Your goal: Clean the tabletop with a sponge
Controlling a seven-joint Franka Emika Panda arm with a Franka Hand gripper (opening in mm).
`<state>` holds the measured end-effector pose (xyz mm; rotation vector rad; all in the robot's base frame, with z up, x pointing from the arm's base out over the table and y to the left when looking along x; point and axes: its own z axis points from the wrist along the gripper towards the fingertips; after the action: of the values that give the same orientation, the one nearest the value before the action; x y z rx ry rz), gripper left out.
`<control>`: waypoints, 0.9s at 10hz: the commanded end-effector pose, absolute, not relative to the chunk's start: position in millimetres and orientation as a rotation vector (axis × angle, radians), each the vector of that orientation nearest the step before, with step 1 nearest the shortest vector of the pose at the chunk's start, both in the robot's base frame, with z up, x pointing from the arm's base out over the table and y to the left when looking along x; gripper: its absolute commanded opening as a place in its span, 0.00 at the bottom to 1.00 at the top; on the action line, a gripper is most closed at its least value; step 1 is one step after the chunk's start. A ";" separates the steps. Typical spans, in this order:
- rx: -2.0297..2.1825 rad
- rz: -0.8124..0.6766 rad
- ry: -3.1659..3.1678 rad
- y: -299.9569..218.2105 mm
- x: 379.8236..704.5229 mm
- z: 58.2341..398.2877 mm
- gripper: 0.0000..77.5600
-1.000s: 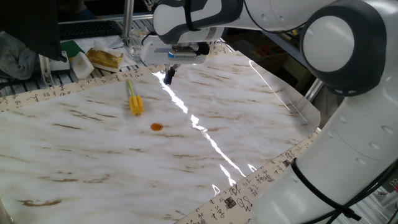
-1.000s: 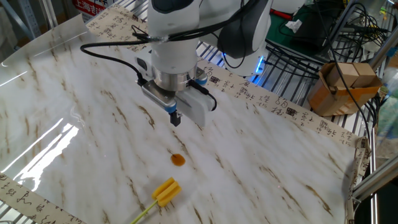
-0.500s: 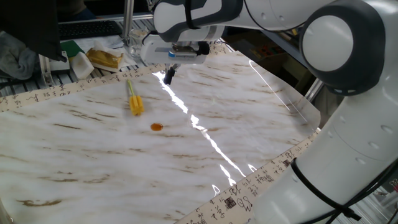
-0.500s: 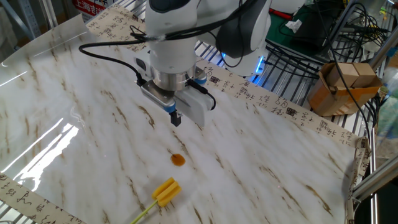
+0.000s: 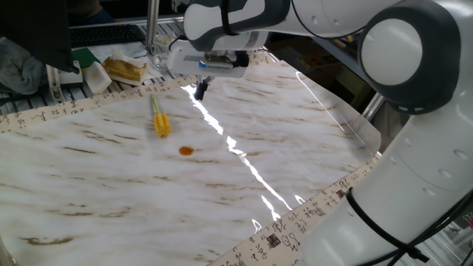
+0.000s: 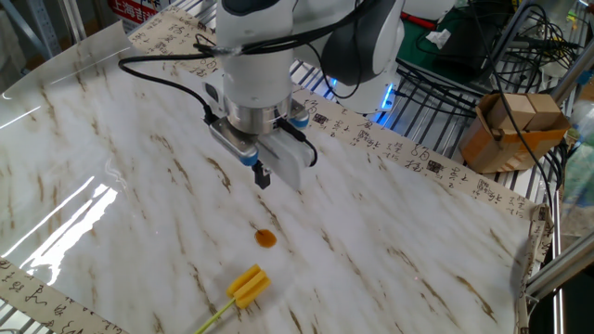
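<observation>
On the tabletop [image 5: 310, 140] nothing looks wiped yet: the stain [image 6: 266, 238] sits whole, untouched. Over it the gripper [image 6: 262, 175] hangs empty above the marble, well apart from the sponge [image 6: 247, 285]; its jaws seem pressed together, though the angle is poor. Near the table's edge lies the sponge, beside the stain. Grasping and wiping remain.

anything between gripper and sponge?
Only the small orange stain on bare tabletop. In the other fixed view it sits roughly on the line from the gripper down to the sponge; nothing else is there.
</observation>
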<state>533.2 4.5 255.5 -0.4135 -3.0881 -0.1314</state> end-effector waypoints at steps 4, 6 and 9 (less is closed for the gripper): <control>-0.449 -0.136 -3.069 4.5 534.0 256.6 0.00; -0.483 -0.130 -3.067 13.9 546.7 249.3 0.00; -0.535 -0.124 -3.053 30.9 569.4 231.1 0.00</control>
<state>546.2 13.1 247.5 -0.4786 -3.0618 -0.1322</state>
